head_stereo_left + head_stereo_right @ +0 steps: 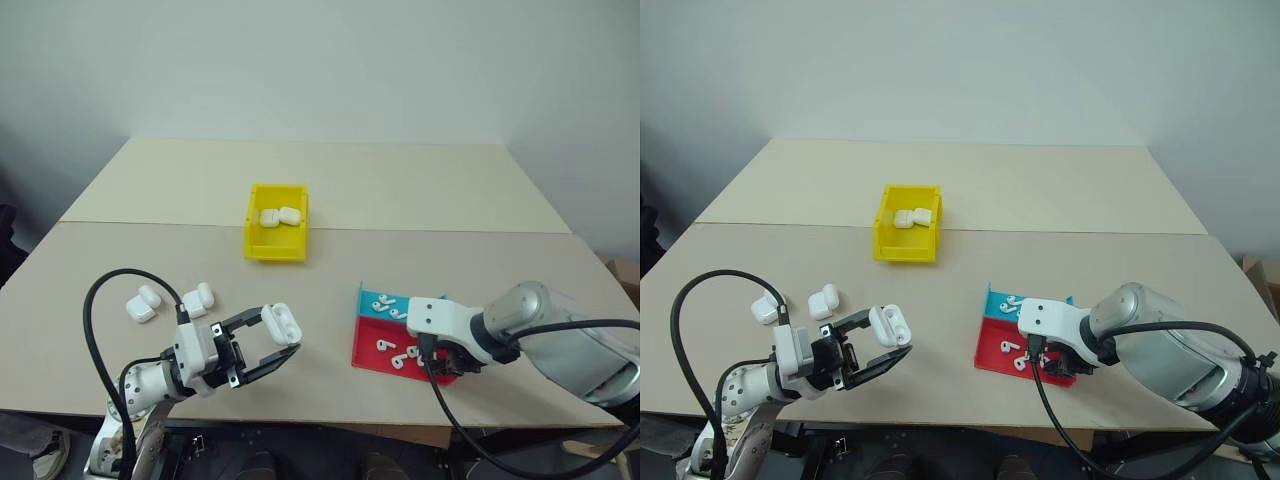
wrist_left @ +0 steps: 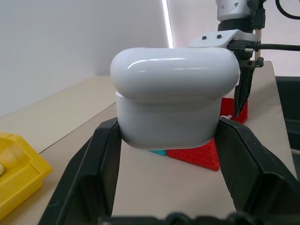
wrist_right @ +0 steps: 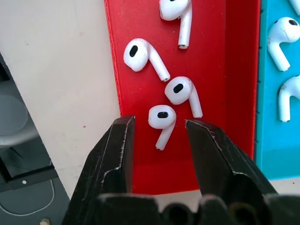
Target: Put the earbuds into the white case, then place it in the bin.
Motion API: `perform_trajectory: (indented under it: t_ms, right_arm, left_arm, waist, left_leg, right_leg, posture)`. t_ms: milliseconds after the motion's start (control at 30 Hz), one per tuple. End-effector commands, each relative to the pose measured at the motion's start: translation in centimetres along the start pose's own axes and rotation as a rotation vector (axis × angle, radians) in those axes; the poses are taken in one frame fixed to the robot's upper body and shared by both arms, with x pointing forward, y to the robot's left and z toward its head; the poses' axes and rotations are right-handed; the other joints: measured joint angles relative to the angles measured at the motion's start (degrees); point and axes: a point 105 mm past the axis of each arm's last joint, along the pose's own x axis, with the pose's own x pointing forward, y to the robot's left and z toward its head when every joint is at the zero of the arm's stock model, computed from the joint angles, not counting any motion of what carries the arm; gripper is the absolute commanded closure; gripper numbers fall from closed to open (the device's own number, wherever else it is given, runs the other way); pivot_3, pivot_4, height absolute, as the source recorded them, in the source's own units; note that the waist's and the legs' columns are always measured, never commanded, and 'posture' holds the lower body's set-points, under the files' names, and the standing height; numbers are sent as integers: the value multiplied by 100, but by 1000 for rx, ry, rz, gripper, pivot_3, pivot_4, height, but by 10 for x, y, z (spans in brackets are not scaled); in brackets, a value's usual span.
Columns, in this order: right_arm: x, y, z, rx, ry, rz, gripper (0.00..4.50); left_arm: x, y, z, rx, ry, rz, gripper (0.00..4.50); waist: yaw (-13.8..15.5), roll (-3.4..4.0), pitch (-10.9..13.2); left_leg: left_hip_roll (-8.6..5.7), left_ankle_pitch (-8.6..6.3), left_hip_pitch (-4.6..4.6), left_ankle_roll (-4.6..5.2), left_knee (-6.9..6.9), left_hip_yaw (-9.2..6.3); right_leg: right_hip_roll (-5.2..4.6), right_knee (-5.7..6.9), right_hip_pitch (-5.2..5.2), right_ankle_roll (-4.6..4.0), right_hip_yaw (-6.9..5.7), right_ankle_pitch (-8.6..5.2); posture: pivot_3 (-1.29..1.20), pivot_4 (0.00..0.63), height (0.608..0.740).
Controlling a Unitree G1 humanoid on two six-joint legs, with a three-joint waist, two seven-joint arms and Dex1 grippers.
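Observation:
My left gripper [image 1: 280,336] is shut on the white case [image 1: 281,323], holding it above the table's front left; up close the case [image 2: 173,93] sits between both black fingers [image 2: 89,173]. My right gripper [image 3: 158,123] points down into the red part of the tray [image 3: 234,70], open, its fingers on either side of one earbud [image 3: 161,123] without touching it. Other earbuds [image 3: 140,54] lie close by on the red and blue parts. The yellow bin [image 1: 275,249] stands at mid-table with two white cases [image 1: 280,216] inside.
The red-and-blue tray [image 1: 372,360] lies at the front right, near the table's edge. Spare white cases [image 1: 142,304] lie on the table at the left, behind my left gripper. A black cable [image 1: 100,300] loops over the left arm.

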Motion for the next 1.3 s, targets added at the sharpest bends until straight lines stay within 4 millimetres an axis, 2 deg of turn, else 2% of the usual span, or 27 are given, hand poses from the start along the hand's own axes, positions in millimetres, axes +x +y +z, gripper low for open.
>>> perform_trajectory:
  t_ms: [33,1200,1300]
  right_arm:
    - [-2,-1,3,-15,-7,-26,2436]
    - [11,-5,-3,2,25,-35,2436]
    - [11,-4,-5,0,34,-36,3092]
  left_arm:
    - [2,0,10,33,-26,-12,1775]
    - [0,-2,6,40,18,5,1775]
    - [1,-2,5,39,23,6,1775]
  waist:
    - [0,0,0]
    - [0,0,0]
    - [0,0,0]
  left_leg:
    - [0,0,-1,0,0,0]
    - [2,0,-26,1,-3,-2]
    - [1,0,-26,1,-3,-2]
  right_leg:
    - [0,-1,0,0,0,0]
    - [0,-22,-15,0,-4,2]
    - [0,-22,-15,0,-4,2]
  posture:
    - [0,150,740]
    - [0,150,740]
    - [0,150,740]
